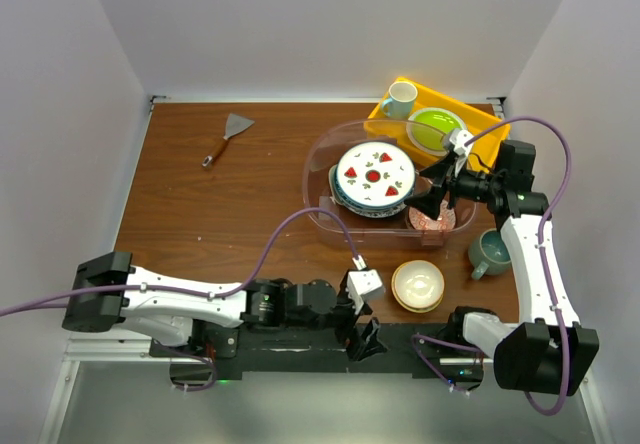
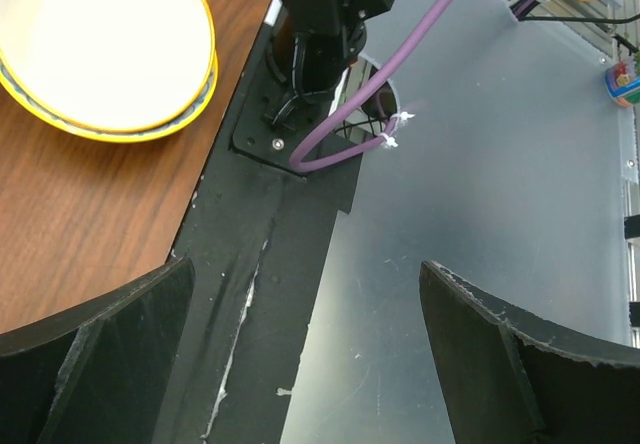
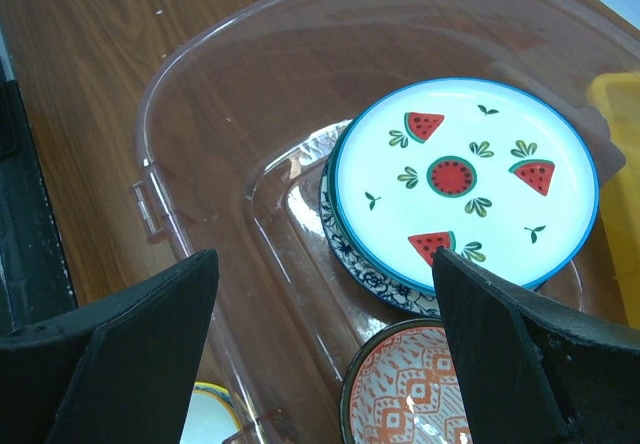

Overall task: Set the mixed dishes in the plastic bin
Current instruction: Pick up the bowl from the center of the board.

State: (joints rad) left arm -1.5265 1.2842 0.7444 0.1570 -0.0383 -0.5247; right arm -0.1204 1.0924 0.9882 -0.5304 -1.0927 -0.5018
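Observation:
The clear plastic bin (image 1: 308, 169) stands at the table's back right. Inside it lies a stack of plates with the white watermelon plate (image 1: 374, 176) (image 3: 465, 179) on top and a blue floral plate (image 3: 345, 249) under it. Beside the stack, at the bin's near right, sits the red-patterned bowl (image 1: 432, 220) (image 3: 420, 394). My right gripper (image 1: 432, 196) (image 3: 325, 259) hangs open and empty just above that bowl. The tan bowl (image 1: 417, 285) (image 2: 105, 44) and the grey-teal mug (image 1: 489, 252) rest on the table outside the bin. At the table's near edge my left gripper (image 1: 365, 342) (image 2: 306, 264) is open and empty.
A yellow tray (image 1: 480, 114) behind the bin holds a lime-green plate (image 1: 433, 129) and a white mug (image 1: 401, 98). A spatula (image 1: 228, 136) lies at the back left. The right arm's base (image 2: 320, 24) is bolted close to the left gripper.

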